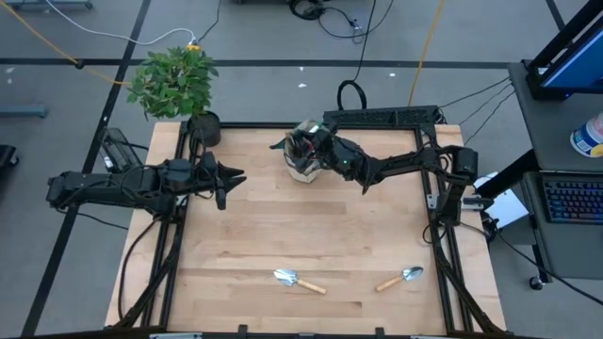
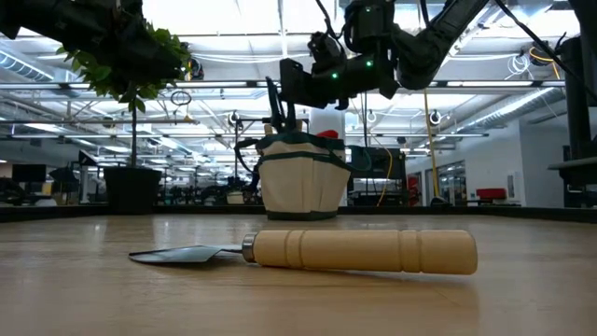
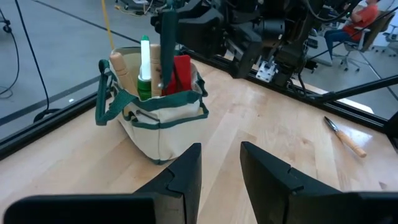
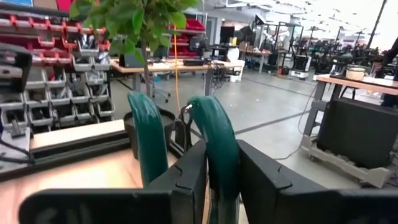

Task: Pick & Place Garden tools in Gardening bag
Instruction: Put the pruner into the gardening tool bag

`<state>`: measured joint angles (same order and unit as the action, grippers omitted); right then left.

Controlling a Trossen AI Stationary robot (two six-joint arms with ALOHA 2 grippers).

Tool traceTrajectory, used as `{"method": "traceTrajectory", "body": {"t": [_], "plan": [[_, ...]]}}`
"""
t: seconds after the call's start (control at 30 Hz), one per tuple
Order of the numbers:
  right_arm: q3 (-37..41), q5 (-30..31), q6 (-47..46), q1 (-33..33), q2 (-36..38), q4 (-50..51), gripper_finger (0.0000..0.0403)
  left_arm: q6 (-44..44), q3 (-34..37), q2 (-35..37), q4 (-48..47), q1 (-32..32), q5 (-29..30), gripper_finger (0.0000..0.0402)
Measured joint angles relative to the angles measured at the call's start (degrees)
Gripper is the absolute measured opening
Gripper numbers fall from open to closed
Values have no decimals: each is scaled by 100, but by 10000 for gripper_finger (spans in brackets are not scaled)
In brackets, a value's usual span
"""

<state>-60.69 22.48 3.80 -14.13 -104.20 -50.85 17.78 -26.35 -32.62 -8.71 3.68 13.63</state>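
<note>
The beige gardening bag [image 1: 301, 166] [image 3: 163, 121] [image 2: 303, 182] with green trim stands at the table's far middle. Out of it stick wooden tool handles [image 3: 118, 65], a green-white bottle [image 3: 145, 62] and a red glove [image 3: 181, 71]. My right gripper [image 1: 307, 143] [image 4: 222, 150] is above the bag, shut on green-handled pruning shears [image 3: 168, 37]. My left gripper [image 1: 231, 177] [image 3: 221, 165] waits open to the bag's left, nothing between its fingers. Two wooden-handled trowels [image 1: 298, 281] [image 1: 400, 278] lie flat near the table's front edge. My right gripper pinches one of the shears' two curved green handles [image 4: 219, 134] between its two fingers; the other handle [image 4: 149, 140] stands free beside them. The fingers come about level from the table's right and lie across the handle. The shears stand upright, their lower end down in the bag.
A leafy potted plant [image 1: 177, 83] in a black pot [image 1: 203, 127] stands at the far left corner, well to the left of the bag. One trowel [image 2: 364, 250] lies right before the low camera. The middle of the wooden table [image 1: 311, 226] is bare.
</note>
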Motion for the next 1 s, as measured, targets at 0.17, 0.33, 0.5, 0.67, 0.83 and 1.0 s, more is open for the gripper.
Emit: {"method": "traceTrajectory", "body": {"t": [0.17,0.33,0.5,0.67,0.83,1.0], "plan": [[0,0,3,0,0,-10,91,2,0,2,0,0,0,118],[0,6,-11,0,0,80,121,2,0,1,0,-2,0,118],[0,18,-12,0,0,129,157,2,0,0,0,0,0,118],[0,417,14,0,0,137,185,2,0,2,0,-1,0,118],[0,470,49,-44,0,140,201,1,0,0,0,-2,0,118],[0,455,492,-42,10,329,207,0,0,2,0,0,0,118]]}}
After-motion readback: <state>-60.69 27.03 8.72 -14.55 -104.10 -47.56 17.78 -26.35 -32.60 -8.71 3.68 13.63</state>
